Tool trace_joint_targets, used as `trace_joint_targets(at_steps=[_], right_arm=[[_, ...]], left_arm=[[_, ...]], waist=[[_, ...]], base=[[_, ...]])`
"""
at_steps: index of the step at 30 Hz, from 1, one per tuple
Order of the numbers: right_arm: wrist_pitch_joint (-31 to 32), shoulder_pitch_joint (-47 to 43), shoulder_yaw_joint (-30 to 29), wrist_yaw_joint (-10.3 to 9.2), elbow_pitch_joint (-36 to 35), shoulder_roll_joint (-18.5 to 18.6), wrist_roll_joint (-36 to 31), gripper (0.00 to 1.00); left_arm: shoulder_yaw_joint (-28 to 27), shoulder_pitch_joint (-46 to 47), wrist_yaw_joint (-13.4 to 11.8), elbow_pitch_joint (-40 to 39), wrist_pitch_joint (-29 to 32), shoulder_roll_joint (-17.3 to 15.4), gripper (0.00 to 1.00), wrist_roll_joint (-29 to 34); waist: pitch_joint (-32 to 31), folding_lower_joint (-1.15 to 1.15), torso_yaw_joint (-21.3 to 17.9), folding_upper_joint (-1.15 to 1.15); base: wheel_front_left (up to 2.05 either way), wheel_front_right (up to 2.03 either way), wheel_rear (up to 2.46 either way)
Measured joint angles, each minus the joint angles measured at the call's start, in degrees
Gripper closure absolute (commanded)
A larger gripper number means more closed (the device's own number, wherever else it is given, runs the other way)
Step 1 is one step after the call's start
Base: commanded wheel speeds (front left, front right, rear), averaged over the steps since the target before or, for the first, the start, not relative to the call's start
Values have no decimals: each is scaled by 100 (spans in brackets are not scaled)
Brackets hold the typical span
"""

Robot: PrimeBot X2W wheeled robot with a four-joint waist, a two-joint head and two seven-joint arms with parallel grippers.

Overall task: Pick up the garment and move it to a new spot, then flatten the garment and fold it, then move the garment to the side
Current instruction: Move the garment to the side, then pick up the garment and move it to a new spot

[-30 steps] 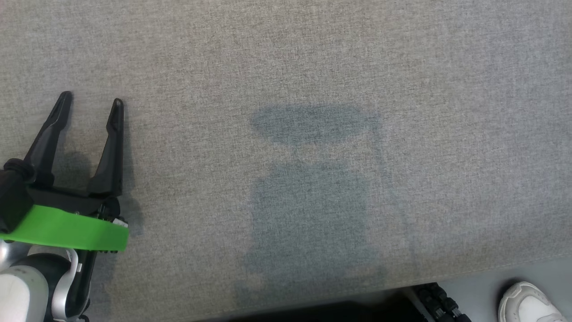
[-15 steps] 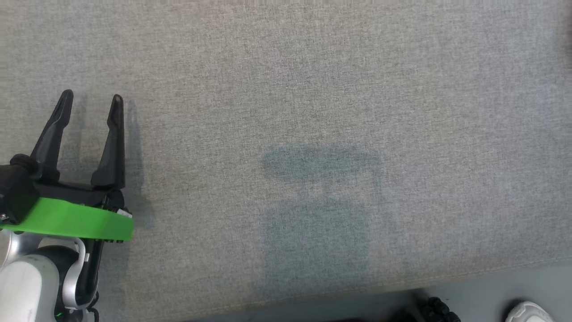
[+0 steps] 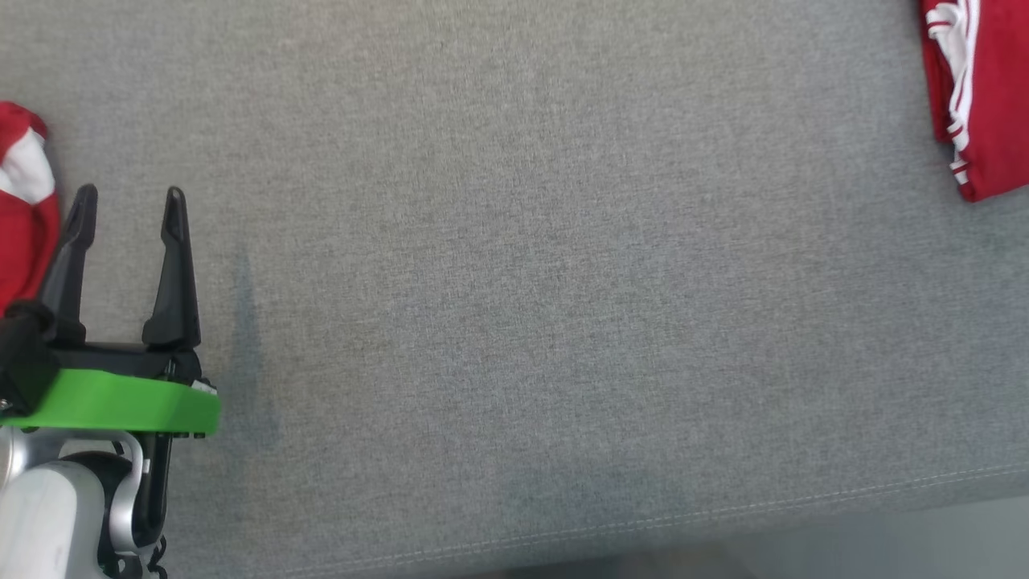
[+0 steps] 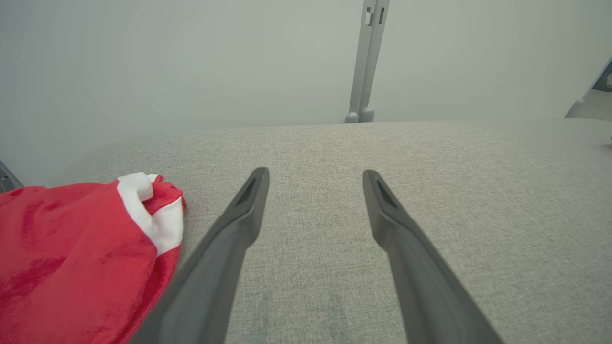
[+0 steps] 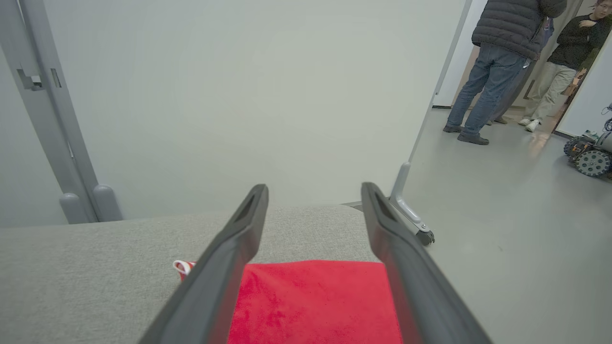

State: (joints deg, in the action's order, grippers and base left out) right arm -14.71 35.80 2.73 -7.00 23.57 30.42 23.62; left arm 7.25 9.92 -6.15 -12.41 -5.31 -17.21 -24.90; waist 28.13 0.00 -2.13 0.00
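Releasing done: right gripper (image 5: 314,187) now stands wide and empty over the folded garment (image 5: 311,306), lying flat at the table's (image 3: 514,322) right end. Left gripper (image 3: 130,191) wide, empty, beside a crumpled red garment (image 3: 24,217). Side-move looks complete.

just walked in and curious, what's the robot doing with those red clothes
A two-armed robot is folding clothes on a grey table, and neither gripper holds anything. The right gripper hangs open over a folded garment, red, lying flat at the table's right end. The left gripper is open too, beside a crumpled garment, red and white, at the left. That one looks likely to be next.
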Motion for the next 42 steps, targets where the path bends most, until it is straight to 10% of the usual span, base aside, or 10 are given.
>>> trace_joint_targets(at_steps=[12,28,42], right_arm=[[-27,-1802,539,-7,-421,-1109,-104,0],[-4,-3169,988,-8,-603,-1338,-657,0],[33,-2978,2089,576,-901,-1813,-904,0]], left_arm=[[194,-398,9,706,-441,231,0,38],[271,-1055,11,1401,-593,388,0,38],[-701,-2187,-49,1166,-669,296,0,-7]], waist=[[-896,0,33,0],[-2200,0,612,0],[-2861,0,1773,0]], base=[[0,0,0],[0,0,0],[0,0,0]])
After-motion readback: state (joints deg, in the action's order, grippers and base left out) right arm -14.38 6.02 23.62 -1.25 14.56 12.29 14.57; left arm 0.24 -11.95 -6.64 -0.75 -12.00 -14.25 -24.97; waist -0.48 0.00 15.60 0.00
